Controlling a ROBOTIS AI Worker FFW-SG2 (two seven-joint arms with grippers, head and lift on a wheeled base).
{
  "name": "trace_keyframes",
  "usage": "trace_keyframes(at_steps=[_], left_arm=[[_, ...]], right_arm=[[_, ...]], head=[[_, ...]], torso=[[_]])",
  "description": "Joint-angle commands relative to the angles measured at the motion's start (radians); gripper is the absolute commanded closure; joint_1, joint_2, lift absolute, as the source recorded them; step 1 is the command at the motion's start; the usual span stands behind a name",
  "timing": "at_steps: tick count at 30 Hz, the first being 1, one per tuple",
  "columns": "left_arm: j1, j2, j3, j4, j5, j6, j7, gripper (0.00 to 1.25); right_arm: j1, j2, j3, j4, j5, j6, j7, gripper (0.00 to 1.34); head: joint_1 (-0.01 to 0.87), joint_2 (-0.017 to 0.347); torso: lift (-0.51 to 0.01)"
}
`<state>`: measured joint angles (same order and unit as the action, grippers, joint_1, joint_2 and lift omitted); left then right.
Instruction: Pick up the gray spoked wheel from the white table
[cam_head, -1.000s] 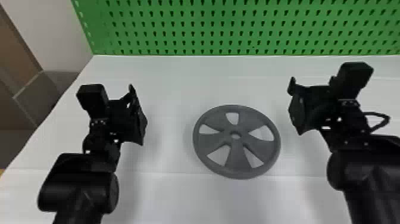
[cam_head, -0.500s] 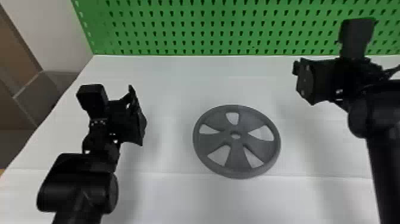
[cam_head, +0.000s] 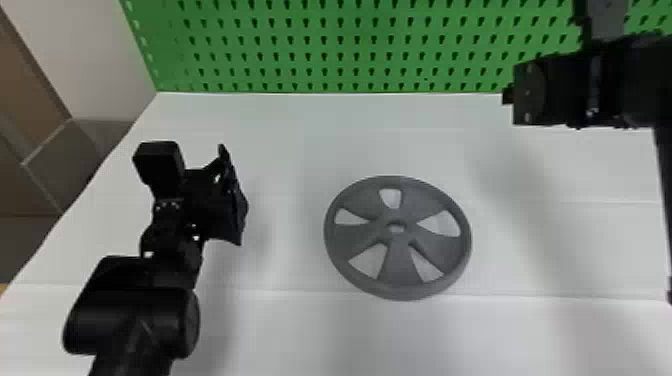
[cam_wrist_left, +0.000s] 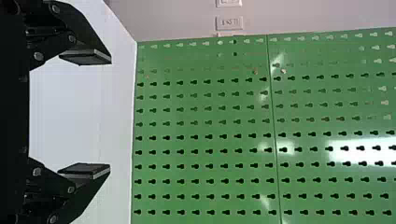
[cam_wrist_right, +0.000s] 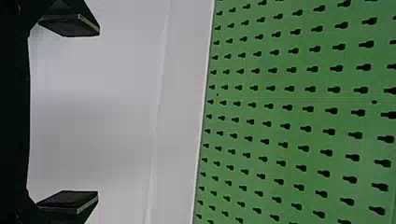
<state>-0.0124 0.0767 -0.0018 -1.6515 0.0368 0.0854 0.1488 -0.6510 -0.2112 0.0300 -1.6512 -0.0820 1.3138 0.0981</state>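
Right gripper (cam_wrist_right: 99, 114) had risen; pickup had not begun.
Its fingers, wide apart and empty, had moved away from the gray spoked wheel (cam_head: 398, 265), which lay unmoved on the white table (cam_head: 280, 330), between them and the left gripper (cam_wrist_left: 110, 114), also spread and empty. Descent was likely required.

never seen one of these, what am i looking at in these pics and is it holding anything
This is a robot with two black arms. One camera sits on its head, looking forward and down: the left arm is on the left, the right arm on the right. Each wrist carries a camera too; those pictures are turned on their side. A gray spoked wheel lies flat on a white table, with a green board full of holes behind. The left gripper and right gripper are both open, holding nothing.
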Motion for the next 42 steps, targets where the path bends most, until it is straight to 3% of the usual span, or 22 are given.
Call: trace_keyframes(at_steps=[1,16,23,30,34,42], left_arm=[[-0.001,0.0,-0.003,0.001,-0.003,0.007,0.0,0.43],[-0.014,0.005,-0.02,-0.001,-0.026,0.027,0.0,0.43],[-0.024,0.014,-0.033,0.001,-0.038,0.03,0.0,0.43],[-0.034,0.017,-0.043,-0.001,-0.046,0.034,0.0,0.43],[-0.032,0.02,-0.043,0.001,-0.044,0.036,0.0,0.43],[-0.038,0.026,-0.05,-0.001,-0.044,0.042,0.0,0.43]], right_arm=[[-0.111,-0.02,0.014,0.12,-0.067,0.145,0.0,0.07],[-0.282,-0.047,0.064,0.456,-0.099,0.258,0.0,0.07],[-0.305,-0.056,0.102,0.508,-0.096,0.258,0.002,0.07],[-0.312,-0.097,0.156,0.565,-0.216,0.258,0.002,0.07],[-0.331,-0.102,0.218,0.599,-0.231,0.258,0.002,0.07],[-0.325,-0.111,0.245,0.634,-0.278,0.258,0.002,0.07]], head=[[0.779,0.084],[0.779,0.084],[0.779,0.084],[0.779,0.084],[0.779,0.084],[0.779,0.084]], torso=[[-0.094],[-0.094],[-0.094],[-0.094],[-0.094],[-0.094]])
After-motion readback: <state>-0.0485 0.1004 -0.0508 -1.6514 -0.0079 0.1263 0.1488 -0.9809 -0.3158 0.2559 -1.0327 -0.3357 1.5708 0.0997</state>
